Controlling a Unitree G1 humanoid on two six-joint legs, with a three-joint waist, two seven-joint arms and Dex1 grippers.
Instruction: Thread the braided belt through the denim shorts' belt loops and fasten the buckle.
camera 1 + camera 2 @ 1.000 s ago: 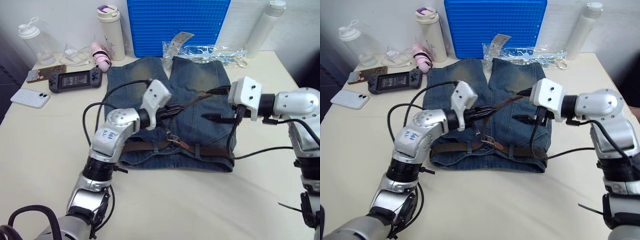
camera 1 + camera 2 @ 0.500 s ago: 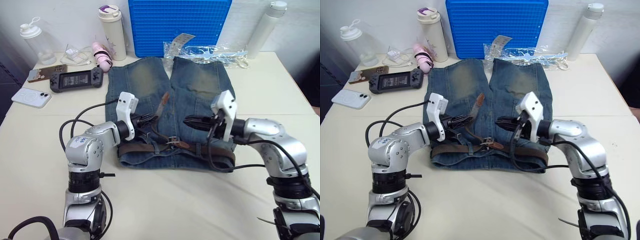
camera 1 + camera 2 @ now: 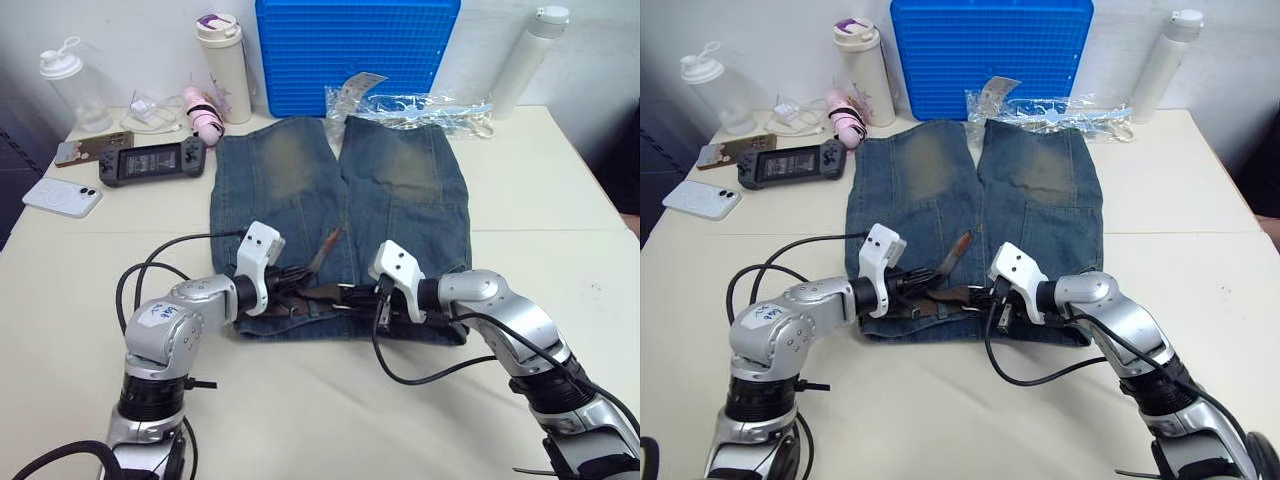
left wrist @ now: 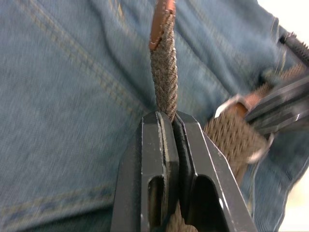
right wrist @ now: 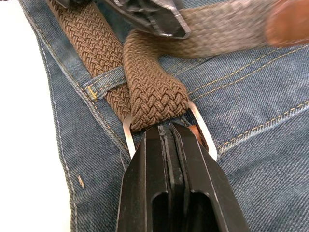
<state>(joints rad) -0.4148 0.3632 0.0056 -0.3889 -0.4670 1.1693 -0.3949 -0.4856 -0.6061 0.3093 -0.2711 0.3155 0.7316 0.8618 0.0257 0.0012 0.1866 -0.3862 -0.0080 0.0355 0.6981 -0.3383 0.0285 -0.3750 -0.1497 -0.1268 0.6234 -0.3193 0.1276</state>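
Observation:
The denim shorts (image 3: 340, 180) lie flat on the table, waistband toward me. The braided belt (image 5: 91, 38) runs along the waistband under a belt loop (image 5: 104, 82) and folds back through the silver buckle (image 5: 203, 130). My left gripper (image 3: 305, 277) is shut on the belt's free tail (image 4: 165, 92), whose leather tip (image 3: 328, 240) points up over the shorts. My right gripper (image 3: 352, 296) faces it from the right, its fingers (image 5: 145, 159) shut on the buckle just under the belt's fold. The two grippers sit a few centimetres apart above the middle of the waistband.
A blue grid board (image 3: 355, 50) stands at the back with a plastic bag (image 3: 420, 103) in front. Bottles (image 3: 222, 65) (image 3: 528, 55), a game console (image 3: 152, 160) and a phone (image 3: 62, 197) sit at the back and left. Black cables (image 3: 420, 372) trail over the table near me.
Both arms came down to the waistband. The right gripper went from open to shut at the buckle. The left gripper kept hold of the belt tail, which is no longer stretched up.

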